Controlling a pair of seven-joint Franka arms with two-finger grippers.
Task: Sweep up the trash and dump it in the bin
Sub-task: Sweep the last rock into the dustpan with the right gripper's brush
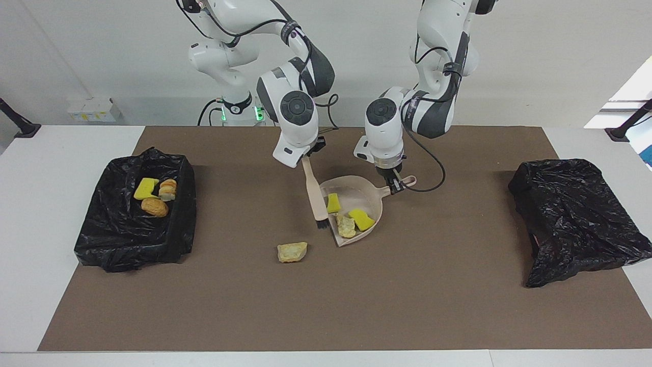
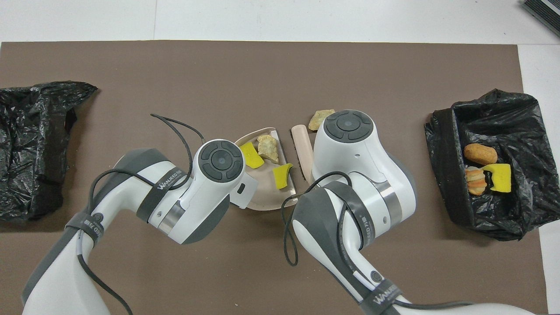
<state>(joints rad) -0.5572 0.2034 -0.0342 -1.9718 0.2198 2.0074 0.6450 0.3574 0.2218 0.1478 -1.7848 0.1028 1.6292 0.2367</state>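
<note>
The pinkish-beige dustpan [image 1: 356,184] lies mid-mat and holds two yellow sponge chunks [image 1: 333,203] [image 1: 361,219] and a beige lump [image 1: 346,227]. My left gripper [image 1: 396,186] is shut on the dustpan's handle. My right gripper [image 1: 310,153] is shut on the beige-handled brush [image 1: 311,189], whose dark bristles [image 1: 321,222] stand at the dustpan's mouth. One beige lump [image 1: 292,252] lies loose on the mat, farther from the robots than the brush. In the overhead view the dustpan [image 2: 262,192], brush [image 2: 302,144] and loose lump [image 2: 320,119] show; both grippers are hidden under their wrists.
An open bin lined with a black bag [image 1: 127,239] stands at the right arm's end and holds a yellow sponge [image 1: 146,187], an orange-brown lump [image 1: 154,207] and a layered lump [image 1: 167,189]. A second black-bagged bin [image 1: 575,219] stands at the left arm's end.
</note>
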